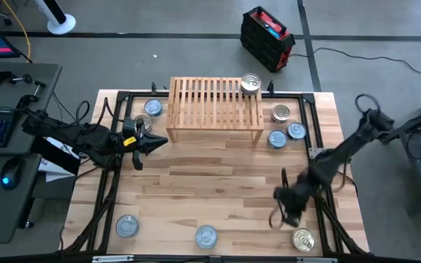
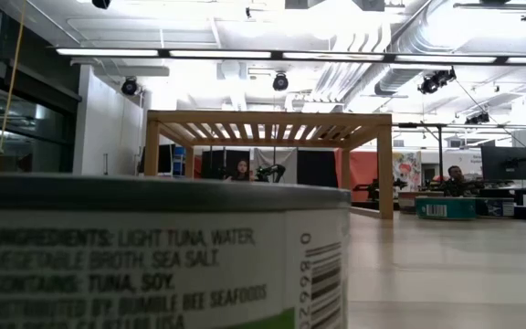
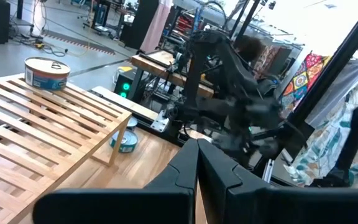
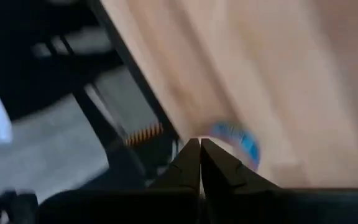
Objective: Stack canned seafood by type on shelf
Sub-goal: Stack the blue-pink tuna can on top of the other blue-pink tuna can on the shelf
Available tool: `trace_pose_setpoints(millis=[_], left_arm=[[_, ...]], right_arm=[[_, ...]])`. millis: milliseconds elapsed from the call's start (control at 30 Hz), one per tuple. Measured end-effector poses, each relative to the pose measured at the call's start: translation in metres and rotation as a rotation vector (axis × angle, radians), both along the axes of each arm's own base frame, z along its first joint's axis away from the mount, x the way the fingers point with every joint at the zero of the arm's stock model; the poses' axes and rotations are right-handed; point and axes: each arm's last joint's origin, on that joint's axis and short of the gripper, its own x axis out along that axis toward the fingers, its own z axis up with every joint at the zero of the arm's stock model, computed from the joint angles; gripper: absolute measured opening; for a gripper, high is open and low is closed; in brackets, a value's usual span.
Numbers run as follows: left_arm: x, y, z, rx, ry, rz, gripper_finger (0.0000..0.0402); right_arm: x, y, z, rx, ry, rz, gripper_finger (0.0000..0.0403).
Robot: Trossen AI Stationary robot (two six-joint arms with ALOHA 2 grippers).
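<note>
While 1 tin is sitting on the slatted top of the shelf, at its far right corner, the other cans are lying around it on the plank table. 3 tins are clustered just right of the shelf: a gold-lidded tin farthest back, and 2 blue-lidded tins in front of it. Another blue-lidded tin is resting just left of the shelf, with a partly hidden can beside it.

Well in front of the shelf, along the near edge of the table, a blue-lidded tin, a second blue one and a gold one are lying apart. The low view is showing a tuna can's label close up, with the shelf standing behind it.

Left of the shelf, the left gripper is hovering with its fingers pressed together, holding nothing. Well in front of the shelf's right end, the right gripper is hanging just beside the gold tin at the near edge, its fingers closed together and empty, pointing toward a blurred blue tin.
</note>
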Motion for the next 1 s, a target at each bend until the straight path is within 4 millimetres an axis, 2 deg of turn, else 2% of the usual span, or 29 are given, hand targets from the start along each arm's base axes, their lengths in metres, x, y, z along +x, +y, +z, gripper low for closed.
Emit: trace_pose_setpoints(millis=[100,200,367,500,600,767,867,1000], left_arm=[[0.009,-0.004,-0.005,0.004,0.028,-0.003,0.0001],[0.033,-0.017,-0.023,0.064,0.141,-0.09,0.0],[0.076,-0.038,-0.064,0.164,0.35,-0.199,0.0],[0.098,-0.047,-0.089,0.215,0.464,-0.213,0.0],[0.105,-0.05,-0.102,0.218,0.513,-0.212,0.0],[0.11,-0.052,-0.111,0.191,0.54,-0.238,0.0],[0.11,-0.052,-0.111,0.191,0.544,-0.238,0.0],[0.109,-0.052,-0.112,0.19,0.551,-0.236,0.0]], right_arm=[[-0.004,0.022,-0.016,0.028,0.101,0.049,0.0001],[-0.008,0.036,-0.026,0.045,0.186,0.071,0.0],[-0.013,0.046,-0.03,0.053,0.242,0.065,0.0],[-0.016,0.049,-0.038,0.025,0.268,0.095,0.0],[-0.016,0.05,-0.048,-0.013,0.282,0.13,0.0],[-0.009,0.05,-0.065,-0.044,0.304,0.163,0.0],[0.002,0.047,-0.07,-0.03,0.278,0.166,0.0],[0.027,0.031,-0.071,-0.088,0.111,0.083,0.0]])
